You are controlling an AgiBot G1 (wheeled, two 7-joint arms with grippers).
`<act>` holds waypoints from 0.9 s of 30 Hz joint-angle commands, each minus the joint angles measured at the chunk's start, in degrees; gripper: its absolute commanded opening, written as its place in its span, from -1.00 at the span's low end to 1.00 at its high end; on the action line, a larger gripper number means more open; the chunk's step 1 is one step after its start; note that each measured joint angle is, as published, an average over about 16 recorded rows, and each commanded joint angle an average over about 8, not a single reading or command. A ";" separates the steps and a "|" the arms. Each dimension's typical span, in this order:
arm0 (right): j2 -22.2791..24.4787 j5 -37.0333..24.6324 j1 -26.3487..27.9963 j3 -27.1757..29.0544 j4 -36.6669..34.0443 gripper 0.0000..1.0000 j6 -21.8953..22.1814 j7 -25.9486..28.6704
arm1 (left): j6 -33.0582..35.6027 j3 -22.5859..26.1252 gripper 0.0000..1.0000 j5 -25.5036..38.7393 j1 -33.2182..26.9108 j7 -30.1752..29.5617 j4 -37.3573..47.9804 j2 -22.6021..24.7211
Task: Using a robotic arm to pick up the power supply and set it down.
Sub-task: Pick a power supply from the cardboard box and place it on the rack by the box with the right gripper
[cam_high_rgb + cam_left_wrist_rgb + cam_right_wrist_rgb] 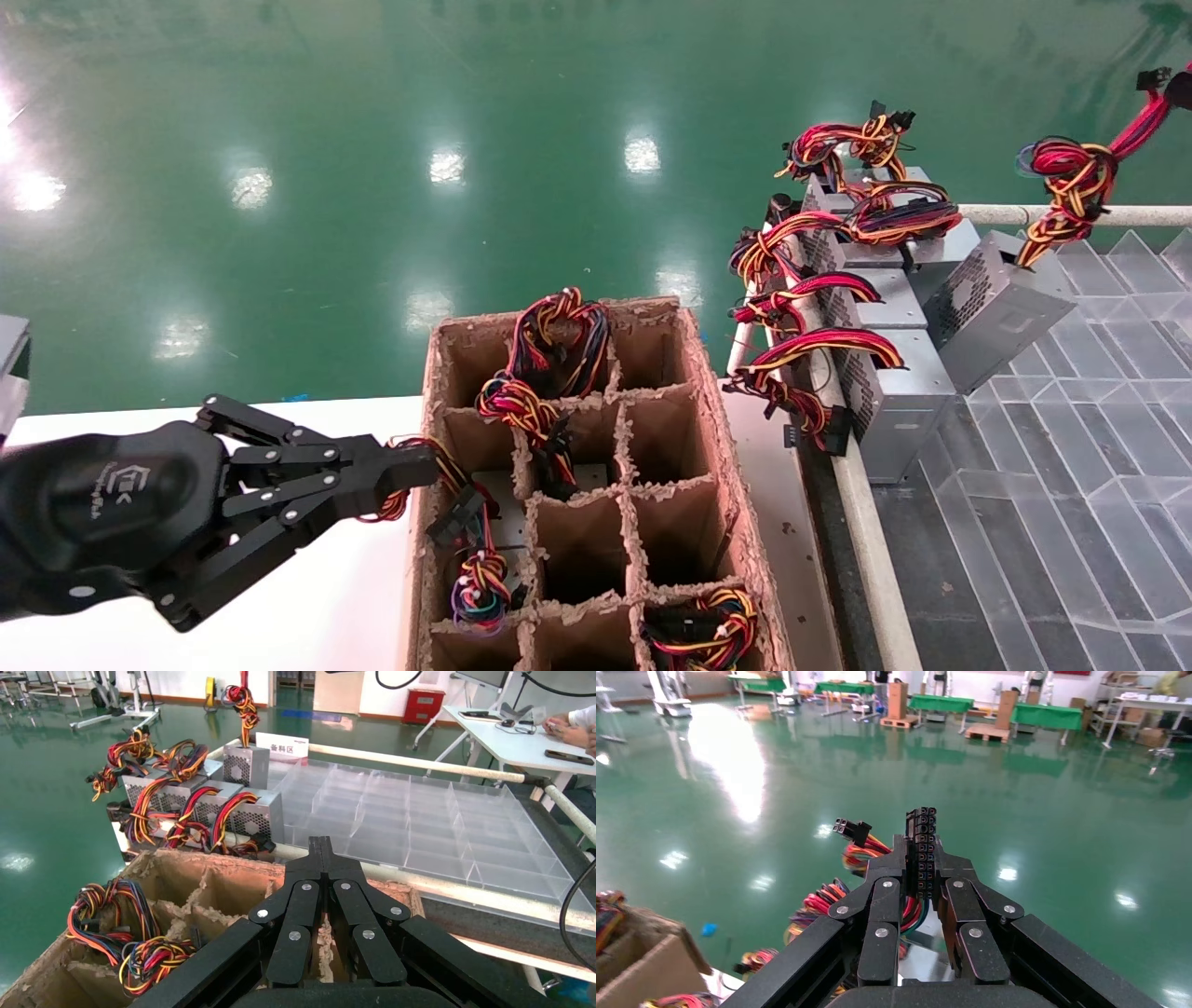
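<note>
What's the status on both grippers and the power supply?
Right gripper shut on silver-grey metal power supply's black connector; box tilted over clear tray. Left gripper shut at brown cardboard carton. Identical supplies close beside.

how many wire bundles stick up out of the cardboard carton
4 wire bundles: one in the far middle cell, one just nearer, one by the left wall at the left hand, one near right. Others may be hidden.

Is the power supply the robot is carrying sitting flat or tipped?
Tipped: the power supply hangs tilted by its wires, which the right gripper has clamped.
</note>
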 commanded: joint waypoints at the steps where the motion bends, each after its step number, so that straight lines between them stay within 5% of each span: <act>1: 0.11 -0.24 0.37 -0.13 -0.46 -1.00 0.34 -0.40 | 0.00 0.00 -1.00 0.00 0.00 0.00 0.00 0.00; 27: -5.51 -2.10 1.13 -1.41 -2.46 -1.00 1.26 -4.24 | 0.00 0.00 -1.00 0.00 0.00 0.00 0.00 0.00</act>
